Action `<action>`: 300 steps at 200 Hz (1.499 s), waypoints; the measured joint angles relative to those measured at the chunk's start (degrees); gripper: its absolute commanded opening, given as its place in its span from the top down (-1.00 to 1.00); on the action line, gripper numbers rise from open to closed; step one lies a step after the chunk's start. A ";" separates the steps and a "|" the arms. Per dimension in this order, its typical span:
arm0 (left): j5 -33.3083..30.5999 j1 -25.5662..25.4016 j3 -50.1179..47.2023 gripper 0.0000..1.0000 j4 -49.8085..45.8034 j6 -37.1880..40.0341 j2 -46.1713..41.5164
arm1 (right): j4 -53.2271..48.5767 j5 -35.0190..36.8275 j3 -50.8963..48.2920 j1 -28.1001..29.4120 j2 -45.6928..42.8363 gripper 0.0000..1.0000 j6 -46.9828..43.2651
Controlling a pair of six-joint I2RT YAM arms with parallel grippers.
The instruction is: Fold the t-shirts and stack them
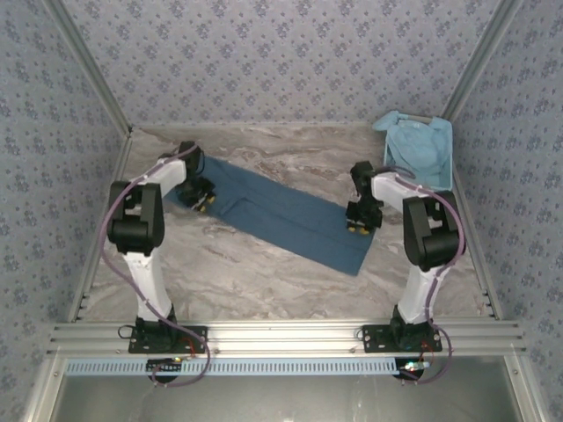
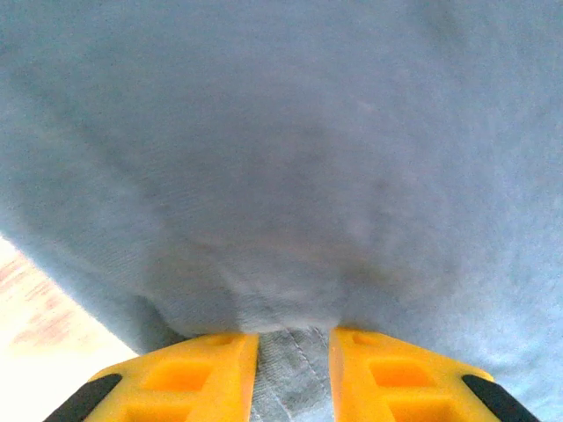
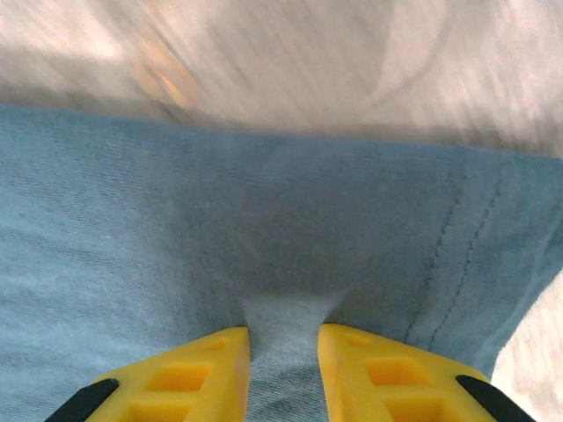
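A: On the table [image 1: 264, 281], why is the dark t-shirt [image 1: 281, 215] laid out as a long band?

B: Staged for a crosswise fold, I judge. The pale t-shirt [image 1: 418, 149], seemingly crumpled, waits in the basket [image 1: 449, 154]. The left gripper [image 2: 290, 365] and right gripper [image 3: 283, 365] each pinch one end, jaws narrowed onto cloth.

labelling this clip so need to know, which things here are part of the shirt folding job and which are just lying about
Job: dark teal t-shirt, pinched by left end effector and right end effector; pale blue t-shirt.
Lying about: plastic basket holding the pale one; marble table.
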 measured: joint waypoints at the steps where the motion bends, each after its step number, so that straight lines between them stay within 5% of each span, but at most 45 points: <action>1: 0.02 -0.02 0.46 0.44 -0.04 0.09 0.33 | 0.04 -0.02 -0.31 0.02 -0.22 0.39 0.15; 86: 4.50 -11.08 70.66 0.41 -4.85 0.24 42.51 | 6.45 -9.33 -18.36 18.08 -13.79 0.39 27.04; 131: 8.66 -12.96 73.09 0.16 0.85 -3.04 44.92 | 12.07 -16.39 -16.09 26.21 -10.47 0.38 37.03; 183: 6.32 -12.94 73.40 -0.12 -3.54 3.52 41.94 | 10.73 -15.61 -14.25 26.82 -11.13 0.15 38.40; 217: 6.23 -13.14 60.96 -0.10 -9.88 8.39 26.38 | 5.07 -13.51 -12.33 22.23 -18.12 0.10 36.11; 264: 13.20 -16.92 5.68 -0.06 -3.39 9.05 -14.49 | 4.63 -15.56 -16.94 10.78 -33.70 0.01 30.40; 300: 21.14 -22.47 -28.02 -0.08 -0.94 5.68 -29.81 | 4.61 -19.56 -21.94 6.78 -37.46 -0.02 21.49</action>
